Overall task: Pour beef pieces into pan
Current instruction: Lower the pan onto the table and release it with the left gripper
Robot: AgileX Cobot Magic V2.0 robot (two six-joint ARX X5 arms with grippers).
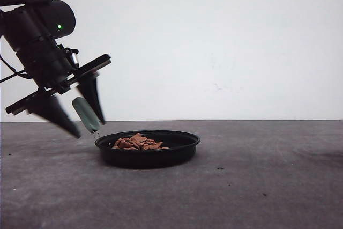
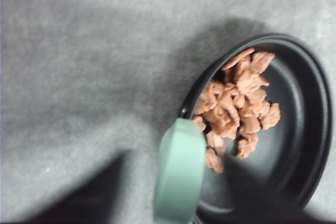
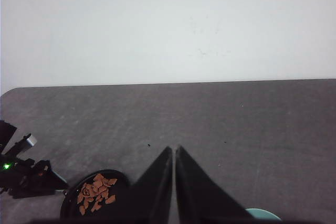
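Two pincers are mine. Left pincer (image 1: pixel 80 113): fingers apart, straddling the handle (image 1: pixel 86 114) without clamping. Right pincer (image 3: pixel 173 153): fingers together, empty. Beef pieces (image 1: pixel 137 142) lie heaped inside the pan (image 1: pixel 182 151) on the tabletop (image 1: pixel 257 186).

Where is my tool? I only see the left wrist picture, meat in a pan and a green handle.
Observer: In front view, your left tool is open, the handle between its fingers.
Operator: Is the pan flat?
Observer: Yes, the pan sits flat on the table; the handle slants up.
Operator: And the other tool?
Observer: The right tool is shut, holding nothing.
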